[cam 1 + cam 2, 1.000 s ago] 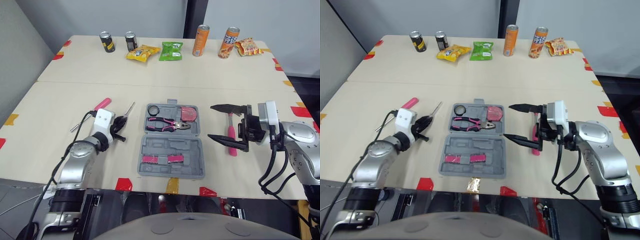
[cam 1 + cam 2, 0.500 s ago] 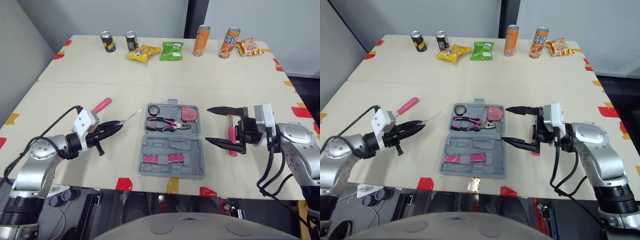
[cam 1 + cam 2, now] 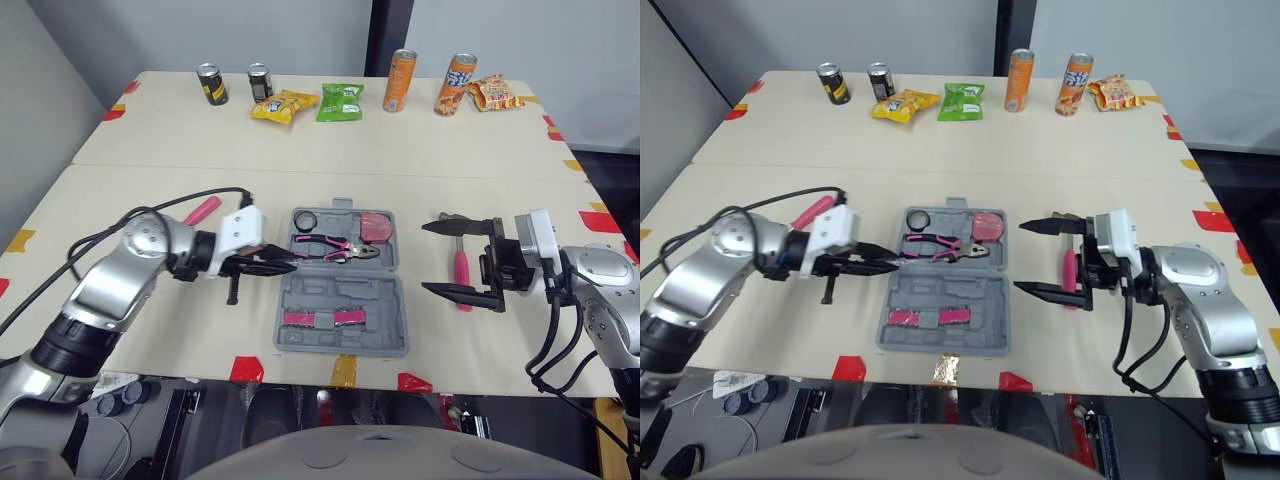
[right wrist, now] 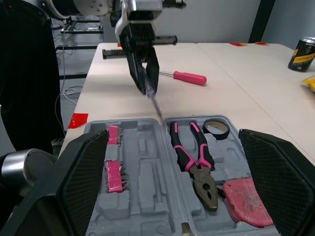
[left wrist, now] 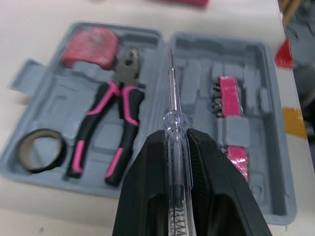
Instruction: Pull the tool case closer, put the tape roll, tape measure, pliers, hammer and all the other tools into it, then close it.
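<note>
Swinging in from 9 o'clock, the left arm is now reaching toward the case, where half a second ago it was hanging well out to that side. The right tool (image 3: 428, 258) is sitting slightly further toward 3 o'clock than before.

One pale desk (image 3: 330, 160) is carrying everything, with red and yellow tape marks along its edges and a seam running across it. Grey walls and a dark pillar (image 3: 385, 35) are standing behind it.

One grey tool case (image 3: 340, 345) is lying open near the front edge. It is holding one pair of pliers (image 3: 335, 248), one tape measure (image 3: 377, 226), one tape roll (image 3: 306, 220) and pink bit strips (image 3: 320, 318).

One hammer (image 3: 462, 270) is lying at the case's 3 o'clock, between the right tool's widely parted fingers. One pink screwdriver (image 3: 203, 210) is lying at 10 o'clock.

The left tool (image 3: 272, 266) is clamping one clear-handled screwdriver (image 5: 172, 98), its tip reaching the case's 9 o'clock edge.

Four cans (image 3: 211, 83) and three snack bags (image 3: 284, 104) are lining the far edge at 12 o'clock.
</note>
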